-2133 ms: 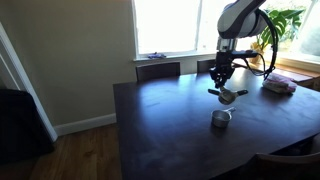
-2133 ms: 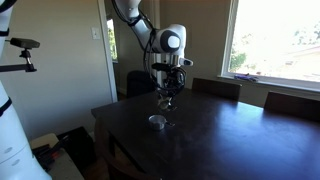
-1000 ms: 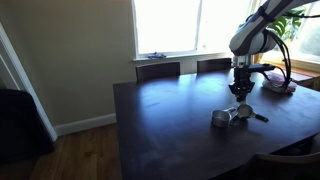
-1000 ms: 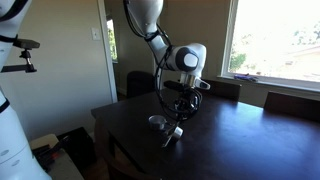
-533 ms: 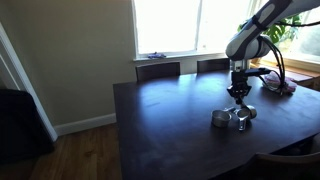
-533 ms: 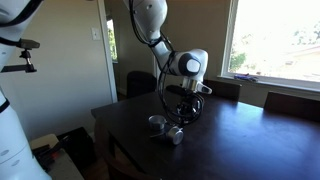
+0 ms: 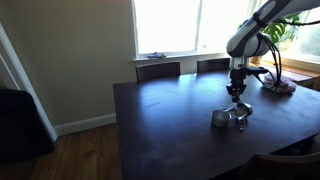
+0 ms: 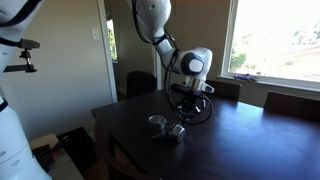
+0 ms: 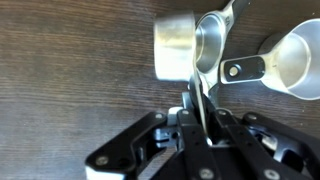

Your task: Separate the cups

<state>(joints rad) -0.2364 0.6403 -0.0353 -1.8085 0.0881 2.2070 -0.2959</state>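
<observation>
Reaching in from 2 o'clock in an exterior view, the arm [image 7: 255, 30] points the pincer [image 7: 238, 99] straight down over the cups [image 7: 230, 117]. The cups sit on the dark bench [image 7: 160, 125] toward 3 o'clock, showing as two silver blobs side by side. Whether they touch, can't tell. The pincer tip is just above the blob at 3 o'clock, and the jaws are too small to read here. A pinkish object [image 7: 280, 87] lies at 2 o'clock near the window [image 7: 175, 25], well apart from the cups. Chair backs [image 7: 158, 70] line the far bench edge.

In an exterior view from the opposite end, the arm [image 8: 150, 20] drops from 12 o'clock. The pincer [image 8: 182, 117] hangs low over the bench [image 8: 240, 140], near its 9 o'clock corner. The cups [image 8: 168, 127] are right below it, one round cup at 9 o'clock of the pincer and one at its 6 o'clock. A camera on a stand [image 8: 25, 50] is at 9 o'clock, off the bench.

In the wrist view the pincer [image 9: 200, 118] comes in from 6 o'clock with its jaws pinched narrow on a flat cup handle [image 9: 197, 92]. The handle runs up to two overlapping cups [image 9: 190, 45] at 12 o'clock. One of them is tipped on its side, and which cup the handle belongs to is unclear. A third cup [image 9: 297, 62] lies at 3 o'clock, its holed handle pointing toward the pair and close to touching. The wood-grain bench [image 9: 70, 80] lies underneath.
</observation>
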